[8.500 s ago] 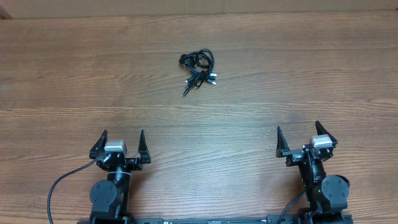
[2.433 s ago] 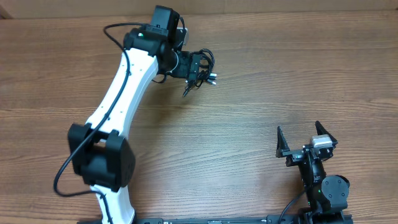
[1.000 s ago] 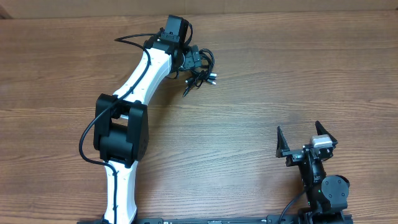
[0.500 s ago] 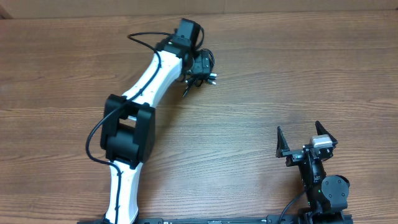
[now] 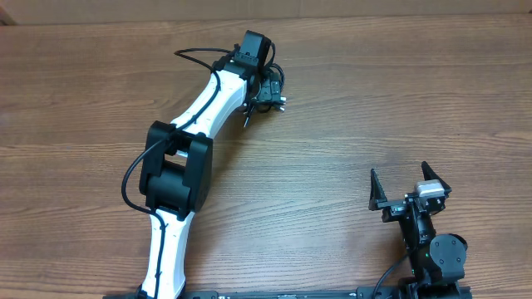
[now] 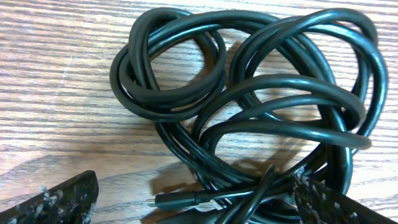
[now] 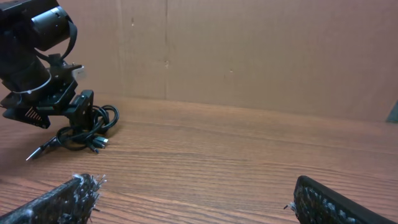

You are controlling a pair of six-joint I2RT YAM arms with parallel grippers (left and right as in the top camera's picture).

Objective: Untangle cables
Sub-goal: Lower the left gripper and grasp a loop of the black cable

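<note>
The cables (image 5: pixel 278 80) lay bunched in a knot of black loops on the far middle of the wooden worktop (image 5: pixel 374 100), one thin plug end pointing out towards the near side. The left tool (image 5: pixel 268 88) hung right over them with its jaws spread wide, the bunch between its fingers (image 6: pixel 59 200) and nothing clamped. The right tool (image 5: pixel 399 173) sat by the near right edge, jaws apart and empty, well apart from the cables.

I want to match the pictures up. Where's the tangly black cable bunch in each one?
Overhead: the cables sit top middle, partly under the left gripper.
Left wrist: they fill nearly the whole picture.
Right wrist: far left, about halfway down.
Shared landmark: the left gripper, open right over them.
</note>
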